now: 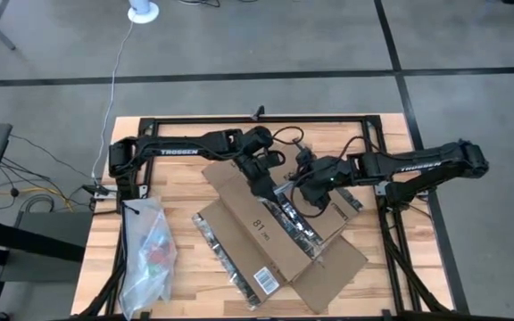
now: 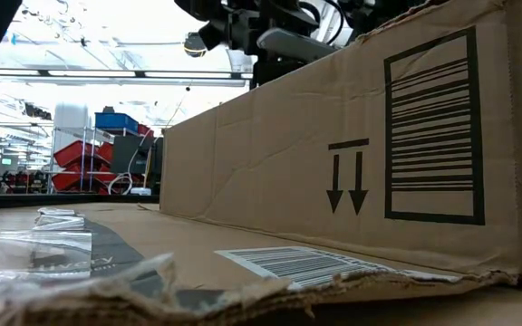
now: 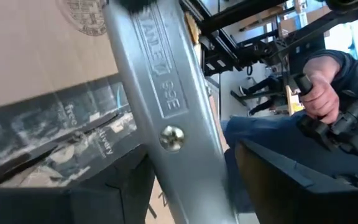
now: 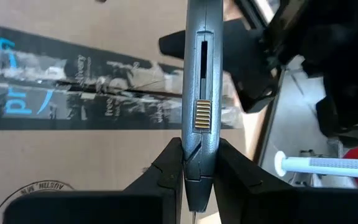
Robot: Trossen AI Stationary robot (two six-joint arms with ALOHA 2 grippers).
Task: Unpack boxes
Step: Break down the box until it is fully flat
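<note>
as both arms meet over the cardboard box [image 1: 266, 234], a silver utility knife [image 4: 199, 93] is held over its taped seam.
right gripper [image 4: 194, 165] clamps the knife; left gripper [image 1: 261, 183] fingers' state cannot be told.

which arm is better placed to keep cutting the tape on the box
Right. The right gripper is shut on the utility knife, lined up over the dark tape strip on the box. The left gripper sits beside it.
</note>
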